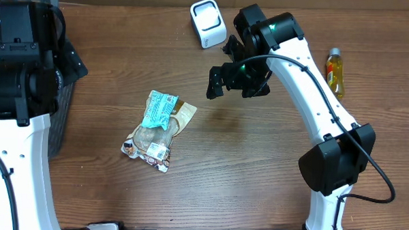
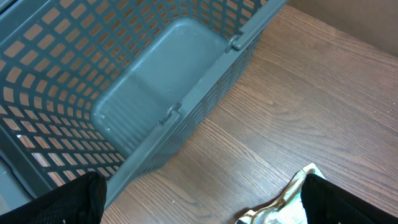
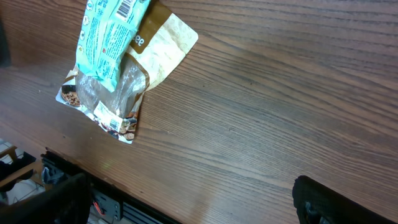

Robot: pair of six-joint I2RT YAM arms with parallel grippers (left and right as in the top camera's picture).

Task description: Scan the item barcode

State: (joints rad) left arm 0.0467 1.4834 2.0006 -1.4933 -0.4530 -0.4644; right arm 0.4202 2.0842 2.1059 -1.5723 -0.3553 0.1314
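The item is a crumpled snack bag [image 1: 159, 130] with a teal packet on top, lying flat left of the table's middle. In the right wrist view the bag [image 3: 118, 68] sits at the upper left, a barcode showing on the teal packet. A white scanner [image 1: 208, 23] stands at the back of the table. My right gripper [image 1: 236, 84] hovers open above bare wood, right of the bag and in front of the scanner; nothing lies between its fingers [image 3: 339, 202]. My left gripper [image 2: 205, 208] is open beside the basket, with a corner of the bag [image 2: 280, 208] by its right finger.
A dark grey slatted basket [image 1: 62, 117] stands at the table's left edge, under my left arm; it fills the upper left of the left wrist view. A bottle of yellow liquid [image 1: 335, 72] lies at the right. The table's front edge [image 3: 93, 180] runs below the bag.
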